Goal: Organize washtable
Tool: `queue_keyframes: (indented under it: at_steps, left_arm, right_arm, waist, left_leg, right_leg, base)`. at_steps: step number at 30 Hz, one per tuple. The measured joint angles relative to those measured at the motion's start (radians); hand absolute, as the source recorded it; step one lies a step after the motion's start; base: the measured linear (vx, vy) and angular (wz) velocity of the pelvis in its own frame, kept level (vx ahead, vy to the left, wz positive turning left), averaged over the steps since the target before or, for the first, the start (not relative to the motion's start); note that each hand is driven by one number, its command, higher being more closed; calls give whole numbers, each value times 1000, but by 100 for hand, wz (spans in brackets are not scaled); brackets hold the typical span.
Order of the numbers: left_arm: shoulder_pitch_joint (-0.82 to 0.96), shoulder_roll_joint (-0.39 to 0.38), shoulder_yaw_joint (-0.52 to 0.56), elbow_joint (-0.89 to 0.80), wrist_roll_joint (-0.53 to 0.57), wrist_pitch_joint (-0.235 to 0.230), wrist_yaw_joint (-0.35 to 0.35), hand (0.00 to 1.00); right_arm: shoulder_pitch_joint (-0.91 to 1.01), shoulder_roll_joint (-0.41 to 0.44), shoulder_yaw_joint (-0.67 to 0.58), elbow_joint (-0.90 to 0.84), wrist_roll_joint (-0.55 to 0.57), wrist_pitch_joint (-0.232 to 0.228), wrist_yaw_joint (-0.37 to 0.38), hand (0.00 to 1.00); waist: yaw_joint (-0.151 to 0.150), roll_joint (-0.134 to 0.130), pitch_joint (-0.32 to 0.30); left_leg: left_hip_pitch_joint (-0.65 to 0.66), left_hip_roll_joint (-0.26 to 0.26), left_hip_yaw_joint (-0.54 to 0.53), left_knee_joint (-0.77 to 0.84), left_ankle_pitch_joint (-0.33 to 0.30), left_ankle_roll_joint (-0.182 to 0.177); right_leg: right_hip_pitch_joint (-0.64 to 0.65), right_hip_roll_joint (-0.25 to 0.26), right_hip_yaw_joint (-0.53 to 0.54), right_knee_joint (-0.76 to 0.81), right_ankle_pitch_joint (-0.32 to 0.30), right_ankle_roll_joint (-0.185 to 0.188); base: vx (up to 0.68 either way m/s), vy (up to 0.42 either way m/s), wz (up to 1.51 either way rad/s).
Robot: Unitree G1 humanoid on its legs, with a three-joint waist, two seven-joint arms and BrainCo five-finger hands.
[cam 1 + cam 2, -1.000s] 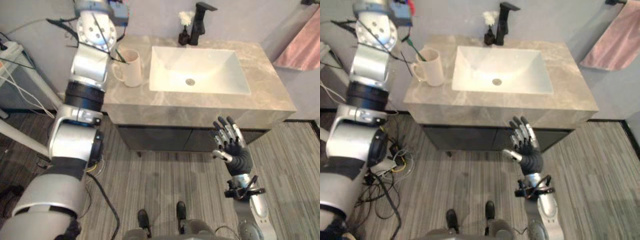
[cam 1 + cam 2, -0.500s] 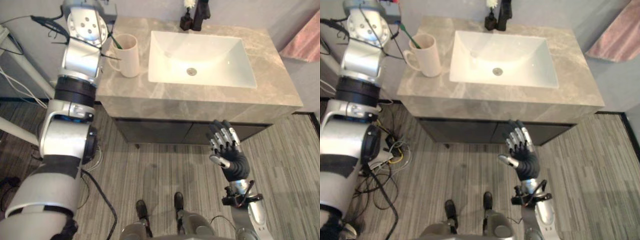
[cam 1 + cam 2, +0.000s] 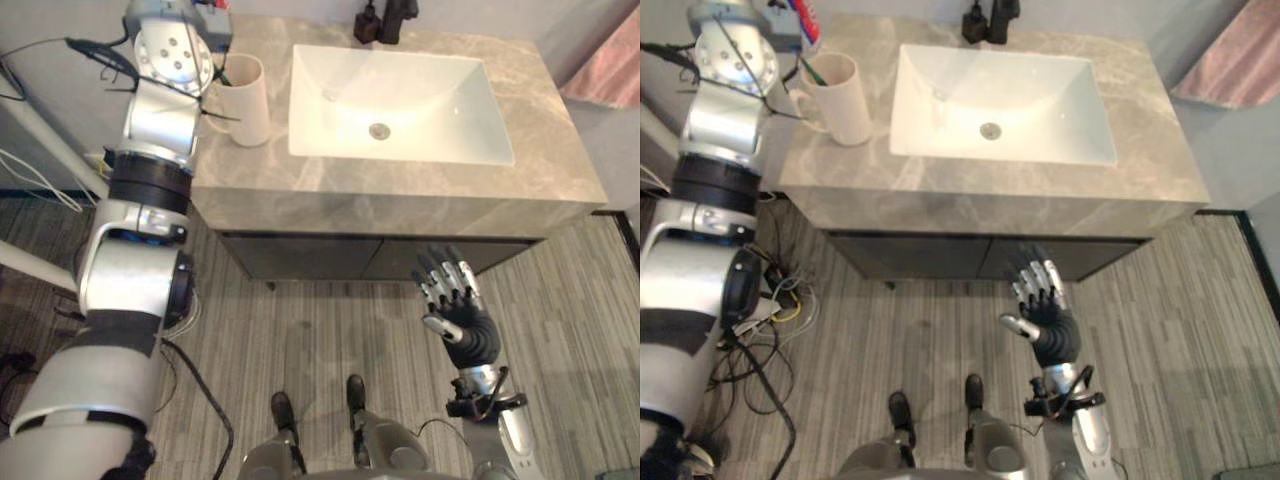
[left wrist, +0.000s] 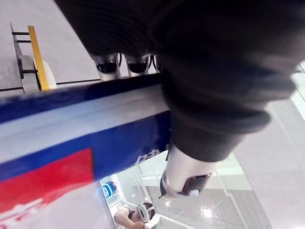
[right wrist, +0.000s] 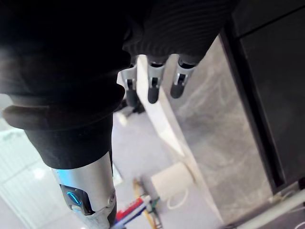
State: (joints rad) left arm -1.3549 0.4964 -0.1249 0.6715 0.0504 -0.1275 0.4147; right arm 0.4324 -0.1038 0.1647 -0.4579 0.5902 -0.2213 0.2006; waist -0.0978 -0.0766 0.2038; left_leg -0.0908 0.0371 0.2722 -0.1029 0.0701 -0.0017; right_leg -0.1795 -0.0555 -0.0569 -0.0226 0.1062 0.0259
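Washroom bench: grey marble bench with a white sink set in it, plank floor in front.
Progress: mid-job, I'd say. A green toothbrush already stands in the cup, and the toothpaste tube is up in the air, not yet put down.
Tube, where: held in the left robot hand, right over the cup's mouth.
Tube, axis: it lies lengthways across the palm, under the fingers. From the head camera a red-and-blue end pokes out towards the cup; which end is the cap, I cannot tell.
Left robot hand: fingers curled over the tube's far edge, clamped on it, arm reaching high over the bench corner.
Cup: just below that hand, upright, beside the sink.
Right robot hand: fingers spread, holding nothing, low in front of the bench, well away from the cup.
Further out: black faucet behind the sink, pink towel on the wall.
Left to do: likely drop the tube into the cup.
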Motion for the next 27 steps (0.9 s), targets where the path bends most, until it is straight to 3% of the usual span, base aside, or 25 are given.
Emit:
queue_keyframes:
  at_steps: [27]
  left_arm:
    - [0, -21, 3, -45, -13, -12, -23, 100]
  right_arm:
    - [9, 19, -12, 14, 29, 0, 21, 0]
  waist:
    - [0, 1, 68]
  left_leg:
    - [-18, -4, -1, 1, 5, 2]
  right_leg:
    - [-16, -3, -7, -3, 1, -1]
  base:
    - [17, 7, 0]
